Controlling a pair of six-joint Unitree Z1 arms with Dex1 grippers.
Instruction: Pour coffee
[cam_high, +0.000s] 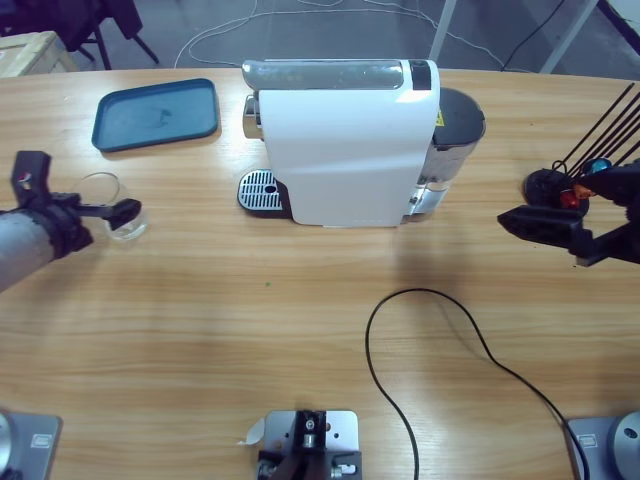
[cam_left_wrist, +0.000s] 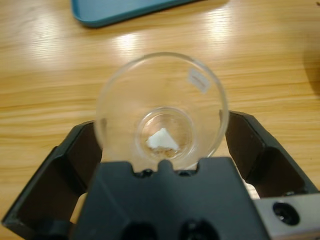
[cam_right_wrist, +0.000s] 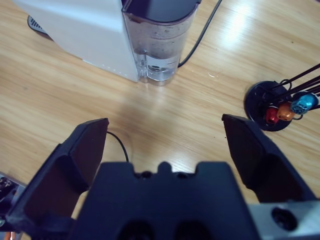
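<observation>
A clear glass cup (cam_high: 104, 196) stands on the table left of the white coffee machine (cam_high: 345, 150). My left gripper (cam_high: 126, 211) reaches around it. In the left wrist view the glass cup (cam_left_wrist: 160, 100) sits between the spread black jaws of the left gripper (cam_left_wrist: 160, 127), which is open, and a white scrap shows at the cup's bottom. My right gripper (cam_high: 518, 220) hovers open and empty to the right of the machine. The right wrist view looks past the right gripper (cam_right_wrist: 165, 127) at the machine's water tank (cam_right_wrist: 160, 40).
A blue tray (cam_high: 155, 113) lies at the back left. The machine's drip grate (cam_high: 262, 190) faces left. A black capsule stand (cam_high: 555, 188) with coloured capsules (cam_right_wrist: 287, 109) is at the far right. A black cable (cam_high: 440, 330) loops across the front of the table.
</observation>
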